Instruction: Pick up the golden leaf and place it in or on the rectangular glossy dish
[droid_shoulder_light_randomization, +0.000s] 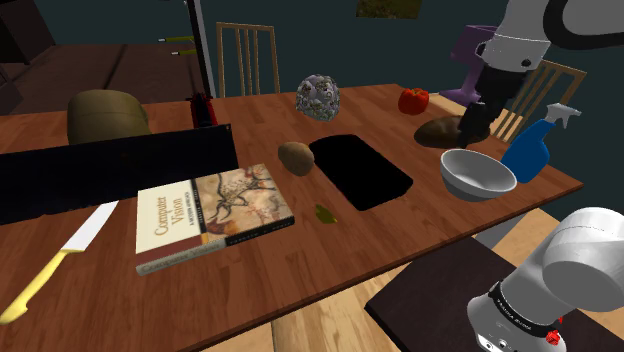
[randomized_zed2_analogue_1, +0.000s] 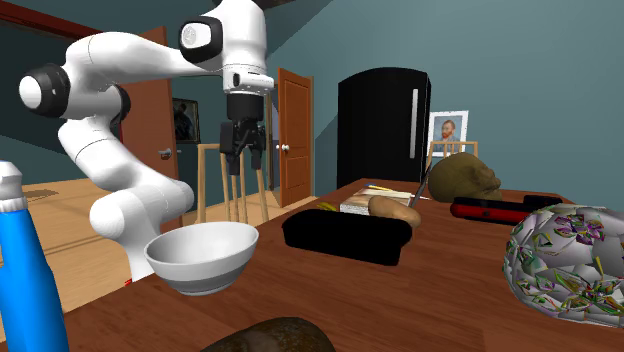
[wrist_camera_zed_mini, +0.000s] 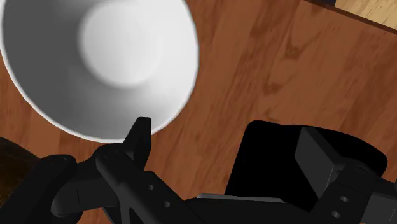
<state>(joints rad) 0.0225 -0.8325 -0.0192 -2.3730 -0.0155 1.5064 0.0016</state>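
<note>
The golden leaf (droid_shoulder_light_randomization: 325, 212) is small and olive-gold, lying flat on the wooden table between the book and the black rectangular glossy dish (droid_shoulder_light_randomization: 360, 170), close to the table's near edge. The dish (randomized_zed2_analogue_1: 347, 236) is long, shallow and holds nothing; one corner of it (wrist_camera_zed_mini: 264, 162) shows between my fingers. My black gripper (droid_shoulder_light_randomization: 472, 128) hangs open and holds nothing, well above the table, over the gap between the white bowl (droid_shoulder_light_randomization: 478, 172) and the dish. From the side, my gripper (randomized_zed2_analogue_1: 243, 140) is high above the bowl (randomized_zed2_analogue_1: 200, 256). The leaf is far from my gripper (wrist_camera_zed_mini: 229, 146).
A book (droid_shoulder_light_randomization: 212, 215) and a yellow-handled knife (droid_shoulder_light_randomization: 60, 262) lie towards the shoulder view's left. A potato (droid_shoulder_light_randomization: 296, 157), a spiky ball (droid_shoulder_light_randomization: 319, 96), a red vegetable (droid_shoulder_light_randomization: 413, 100), a brown lump (droid_shoulder_light_randomization: 445, 130) and a blue spray bottle (droid_shoulder_light_randomization: 535, 145) surround the dish and bowl. Chairs stand behind.
</note>
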